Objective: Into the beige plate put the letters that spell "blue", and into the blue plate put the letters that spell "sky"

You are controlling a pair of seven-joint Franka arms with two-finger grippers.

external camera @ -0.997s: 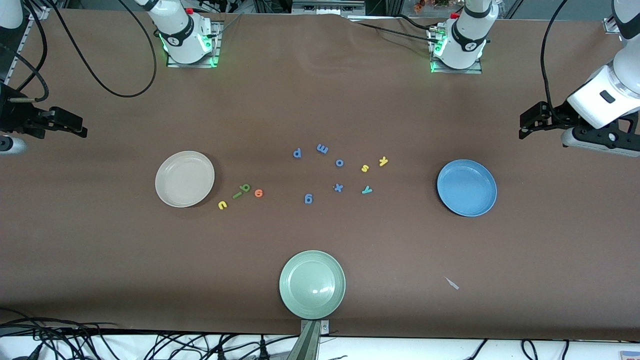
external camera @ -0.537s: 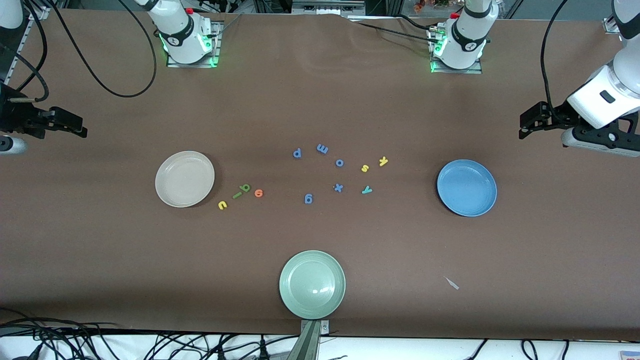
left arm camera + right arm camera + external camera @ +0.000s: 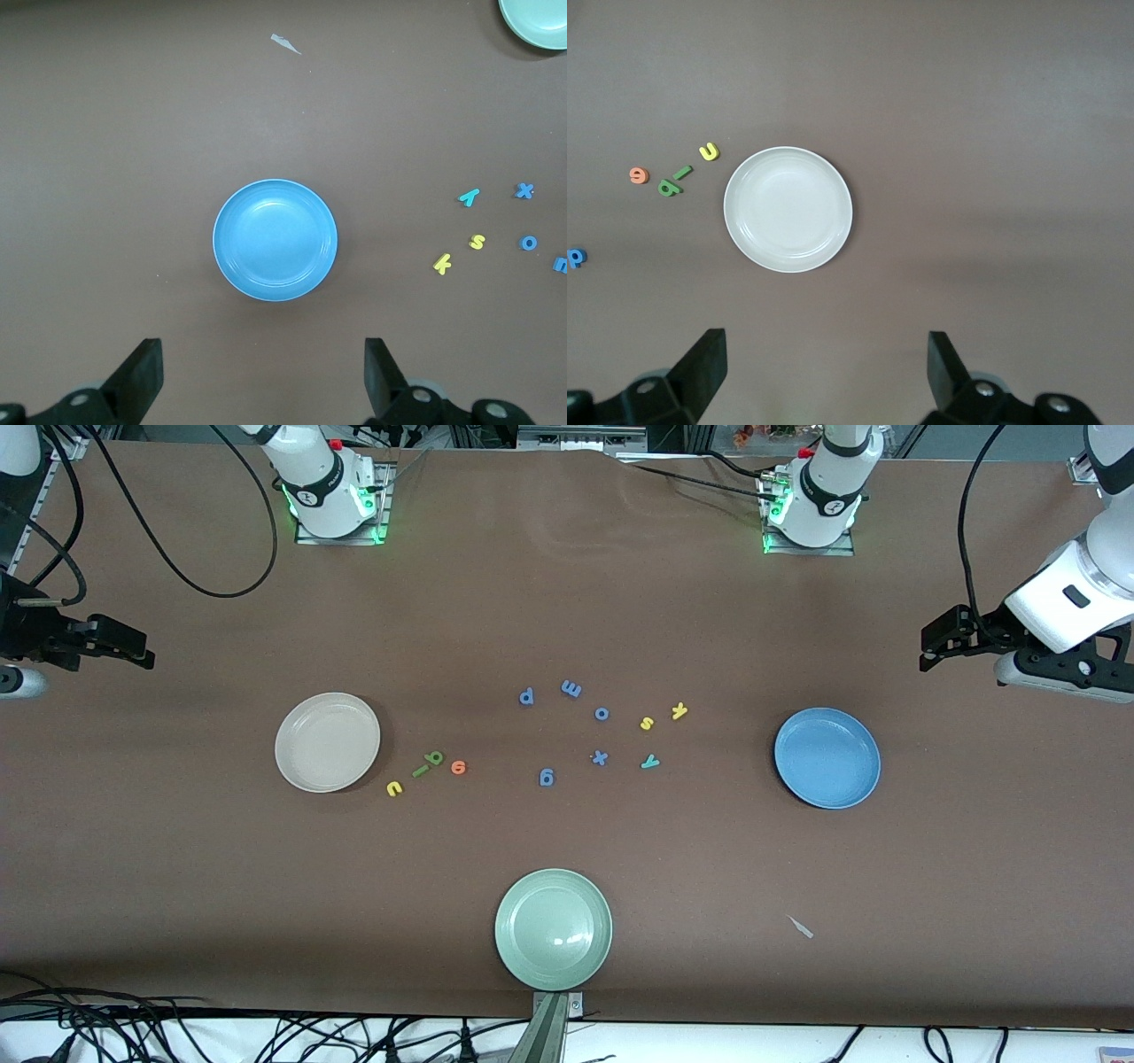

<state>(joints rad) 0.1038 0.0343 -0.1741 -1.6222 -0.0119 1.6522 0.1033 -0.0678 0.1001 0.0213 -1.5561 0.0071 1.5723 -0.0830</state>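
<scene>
The beige plate (image 3: 327, 742) lies toward the right arm's end, bare. Beside it are the green b (image 3: 434, 758), dark green l (image 3: 420, 771), yellow u (image 3: 394, 787) and orange e (image 3: 458, 767). Toward the left arm's end lies the blue plate (image 3: 827, 758), also bare. The yellow s (image 3: 647, 724), yellow k (image 3: 679, 710) and teal y (image 3: 650, 762) sit between it and the table's middle. My left gripper (image 3: 263, 372) hangs open above the table beside the blue plate (image 3: 275, 240). My right gripper (image 3: 826, 367) hangs open beside the beige plate (image 3: 788, 209). Neither holds anything.
Blue letters p (image 3: 526, 696), m (image 3: 571, 688), o (image 3: 601, 713), x (image 3: 600, 758) and g (image 3: 547, 778) lie mid-table. A pale green plate (image 3: 553, 928) sits near the front edge. A small pale scrap (image 3: 801, 927) lies nearer the camera than the blue plate.
</scene>
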